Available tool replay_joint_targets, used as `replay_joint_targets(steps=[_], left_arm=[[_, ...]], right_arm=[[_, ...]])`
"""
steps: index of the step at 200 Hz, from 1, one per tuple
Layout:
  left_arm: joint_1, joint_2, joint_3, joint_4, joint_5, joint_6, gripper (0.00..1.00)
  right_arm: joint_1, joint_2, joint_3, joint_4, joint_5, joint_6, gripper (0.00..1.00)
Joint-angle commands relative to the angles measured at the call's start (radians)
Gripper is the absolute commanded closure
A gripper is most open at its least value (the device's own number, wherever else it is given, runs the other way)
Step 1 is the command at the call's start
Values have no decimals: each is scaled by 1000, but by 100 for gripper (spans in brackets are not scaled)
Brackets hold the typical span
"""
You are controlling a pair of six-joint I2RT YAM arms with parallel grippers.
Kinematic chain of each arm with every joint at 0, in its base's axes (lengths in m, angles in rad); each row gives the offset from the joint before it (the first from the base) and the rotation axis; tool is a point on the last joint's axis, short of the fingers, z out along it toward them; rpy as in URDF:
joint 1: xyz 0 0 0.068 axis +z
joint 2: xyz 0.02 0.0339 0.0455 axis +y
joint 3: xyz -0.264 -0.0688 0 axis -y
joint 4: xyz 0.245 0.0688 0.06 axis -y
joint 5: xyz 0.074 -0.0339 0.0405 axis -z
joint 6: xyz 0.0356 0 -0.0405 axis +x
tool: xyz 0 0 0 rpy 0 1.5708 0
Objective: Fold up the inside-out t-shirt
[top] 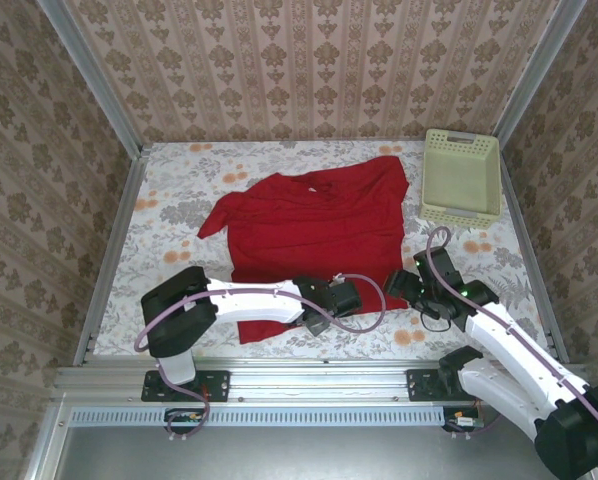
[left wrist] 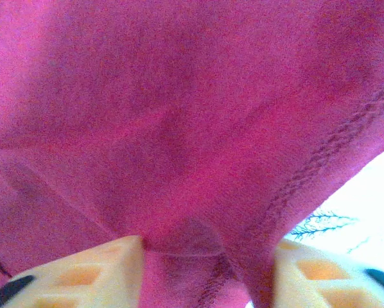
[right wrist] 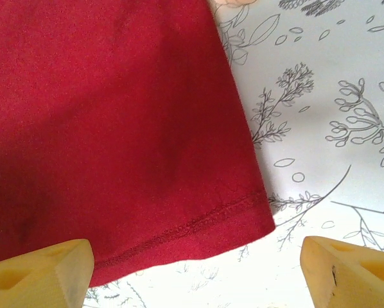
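Observation:
The inside-out t-shirt (top: 309, 225) is bright red and lies spread on the floral table, collar toward the back. My left gripper (top: 346, 299) sits low at the shirt's near hem. In the left wrist view a bunched pucker of the red cloth (left wrist: 192, 128), stitched hem included, fills the gap between the two pale fingers (left wrist: 96, 276) of the gripper (left wrist: 208, 269). My right gripper (top: 404, 285) is at the shirt's near right corner. In the right wrist view it (right wrist: 198, 269) stands open above the hem corner (right wrist: 243, 218), with nothing between its fingers.
A pale green basket (top: 462, 175) stands at the back right, just beyond the shirt's right sleeve. Patterned walls close in the table on three sides. Bare floral tabletop (top: 169, 200) lies left of the shirt and along the front right.

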Motion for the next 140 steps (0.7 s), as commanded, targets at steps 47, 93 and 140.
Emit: replay_joint_targets(steps=[47,93,140], left_arm=[[29,-59,25,26,25,25,85],[126,-180,-3,94,184,-27,98],[189,-270,0,142,351,-75,99]], right_arm=[[111,37,14,9,89,18,15],[260,-31,-54,203,75,-10,16],[586,-9,-194,616,245,14,18]])
